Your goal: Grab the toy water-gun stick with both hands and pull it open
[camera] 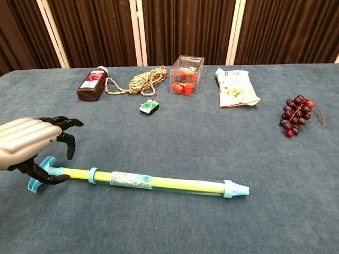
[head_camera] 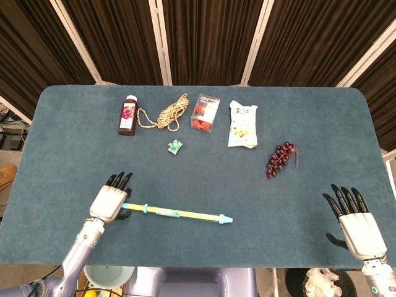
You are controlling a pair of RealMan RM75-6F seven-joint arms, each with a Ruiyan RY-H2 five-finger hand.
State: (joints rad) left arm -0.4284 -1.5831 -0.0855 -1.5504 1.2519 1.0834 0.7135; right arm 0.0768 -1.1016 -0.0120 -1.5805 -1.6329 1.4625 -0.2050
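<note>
The toy water-gun stick lies flat near the table's front edge. It is a yellow-green tube with a blue nozzle at its right end and a blue T-handle at its left end. My left hand hovers over the handle end with its fingers loosely curved and apart. Its thumb is down beside the handle, which it partly hides, and no grip shows. My right hand is at the front right, far from the stick, empty with spread fingers. It appears only in the head view.
Along the back stand a dark bottle, a coiled rope, a clear box of red pieces and a snack bag. A small green item and toy grapes lie mid-table.
</note>
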